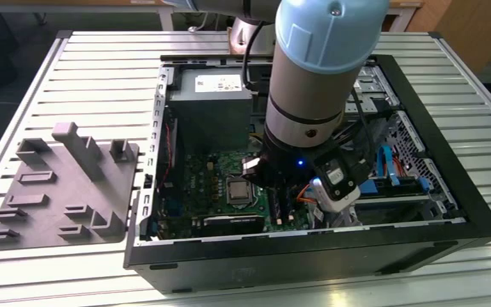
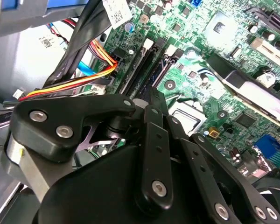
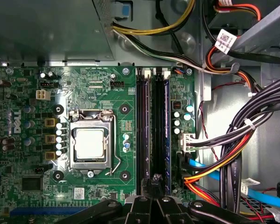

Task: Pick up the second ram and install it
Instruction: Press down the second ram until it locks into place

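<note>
The robot arm [image 1: 314,83] reaches down into an open black computer case [image 1: 450,236] that lies on a slatted metal table [image 1: 100,70]. The gripper [image 3: 155,179] hangs low over the green motherboard [image 3: 107,93], right above the long black memory slots [image 3: 142,130]. Its fingers [image 3: 155,178] look pressed close together with nothing between them, their tips just over the end of the slots.

In the first wrist view, the second ram [image 3: 166,126], a thin dark-blue stick, stands on its edge in the slot next to the bundle of cables [image 3: 233,140]. The silver processor [image 3: 89,143] sits in its square socket on the other side of the slots.

On the table, toward the exterior view's left, a grey plastic holder tray [image 1: 62,192] lies beside the case.
</note>
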You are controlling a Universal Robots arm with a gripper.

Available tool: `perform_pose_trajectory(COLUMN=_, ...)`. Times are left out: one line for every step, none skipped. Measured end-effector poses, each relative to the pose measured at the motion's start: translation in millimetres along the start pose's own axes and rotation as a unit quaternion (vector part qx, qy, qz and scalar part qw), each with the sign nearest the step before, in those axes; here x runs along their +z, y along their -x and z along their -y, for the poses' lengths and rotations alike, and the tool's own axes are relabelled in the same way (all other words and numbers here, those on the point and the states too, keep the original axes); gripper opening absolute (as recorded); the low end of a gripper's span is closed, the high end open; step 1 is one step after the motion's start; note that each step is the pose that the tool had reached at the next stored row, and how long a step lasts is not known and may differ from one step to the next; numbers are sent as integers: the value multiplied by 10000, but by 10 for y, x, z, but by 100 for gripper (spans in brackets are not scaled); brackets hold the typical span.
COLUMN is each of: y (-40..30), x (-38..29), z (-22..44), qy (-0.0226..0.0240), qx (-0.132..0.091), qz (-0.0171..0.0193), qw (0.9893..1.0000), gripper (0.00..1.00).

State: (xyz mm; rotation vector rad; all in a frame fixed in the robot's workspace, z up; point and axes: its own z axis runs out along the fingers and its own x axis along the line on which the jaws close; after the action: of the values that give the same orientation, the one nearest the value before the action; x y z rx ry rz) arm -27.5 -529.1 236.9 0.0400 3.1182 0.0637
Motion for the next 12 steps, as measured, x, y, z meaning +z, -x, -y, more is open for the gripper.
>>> perform_pose_trajectory(y=3, x=4, z=2, qy=0, qx=3, qz=0, qw=10000, gripper=11)
perform_pose_trajectory(y=5, x=9, z=4, qy=0, qx=6, qz=0, qw=10000, gripper=11)
perform_pose_trajectory(y=7, x=13, z=6, qy=0, qx=9, qz=0, qw=10000, gripper=11)
perform_pose_trajectory(y=7, x=16, z=7, qy=0, qx=10, qz=1, qw=10000, gripper=11)
perform_pose_trajectory(y=7, x=15, z=7, qy=-1, qx=10, qz=0, qw=10000, gripper=11)
perform_pose_trajectory(y=8, x=15, z=7, qy=-1, qx=10, qz=0, qw=10000, gripper=11)
perform_pose_trajectory(y=8, x=16, z=7, qy=-1, qx=10, qz=0, qw=10000, gripper=11)
perform_pose_trajectory(y=8, x=16, z=7, qy=-1, qx=10, qz=0, qw=10000, gripper=11)
perform_pose_trajectory(y=8, x=16, z=7, qy=-1, qx=10, qz=0, qw=10000, gripper=11)
perform_pose_trajectory(y=8, x=19, z=7, qy=0, qx=10, qz=0, qw=10000, gripper=11)
perform_pose_trajectory(y=8, x=25, z=7, qy=2, qx=10, qz=1, qw=10000, gripper=11)
perform_pose_trajectory(y=8, x=30, z=7, qy=1, qx=10, qz=1, qw=10000, gripper=11)
